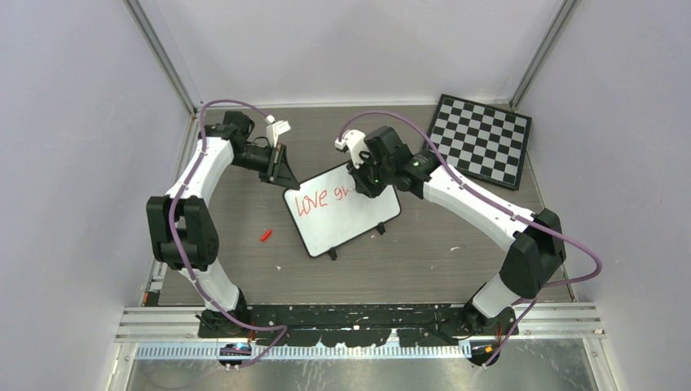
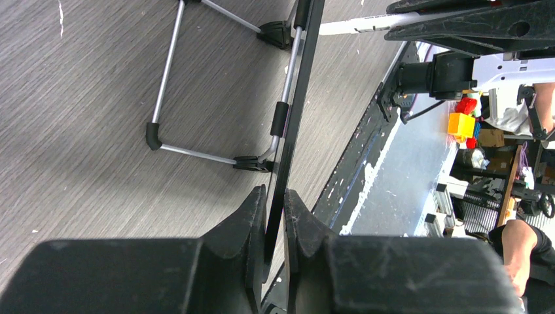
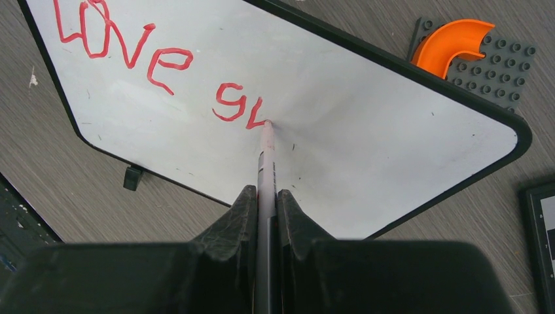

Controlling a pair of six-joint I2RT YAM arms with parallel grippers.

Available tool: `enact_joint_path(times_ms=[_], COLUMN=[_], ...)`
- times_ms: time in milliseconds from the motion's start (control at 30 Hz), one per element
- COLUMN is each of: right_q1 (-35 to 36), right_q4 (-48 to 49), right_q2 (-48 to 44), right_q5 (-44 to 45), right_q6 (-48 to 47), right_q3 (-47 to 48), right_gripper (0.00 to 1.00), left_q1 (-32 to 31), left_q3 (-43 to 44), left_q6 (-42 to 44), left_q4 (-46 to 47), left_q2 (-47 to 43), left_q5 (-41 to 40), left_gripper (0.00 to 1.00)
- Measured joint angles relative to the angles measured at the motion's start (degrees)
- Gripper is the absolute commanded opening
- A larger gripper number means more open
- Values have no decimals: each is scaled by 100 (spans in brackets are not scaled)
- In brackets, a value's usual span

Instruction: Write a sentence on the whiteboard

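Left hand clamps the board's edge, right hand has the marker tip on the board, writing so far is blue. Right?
No: the writing is red, not blue, as the right wrist view shows. The rest holds: left hand clamps the board edge, right hand has the marker tip on the board.

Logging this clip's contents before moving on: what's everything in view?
whiteboard: one, white, black rim, middle
sentence: one, red, unfinished, on the whiteboard
marker: one, pale, tip touching the whiteboard
chessboard: one, black-and-white, far right
small piece: one, red, left of the whiteboard
curved brick: one, orange, on a grey studded plate beside the whiteboard
left gripper: one, black, shut on the whiteboard's edge
right gripper: one, black, shut on the marker
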Motion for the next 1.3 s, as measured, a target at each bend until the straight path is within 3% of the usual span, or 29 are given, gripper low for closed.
enact_joint_path(times_ms=[1300], right_q1=[-149], right_q4=[4], right_q2=[-72], right_q5=[-107], right_q6=[-2], right_q3=[13], right_gripper=[0], left_q1=[-11], left_q3=[0], left_q6=[0], left_q4=[-31], left_q2=[0], left_q5=[37], left_gripper=[0])
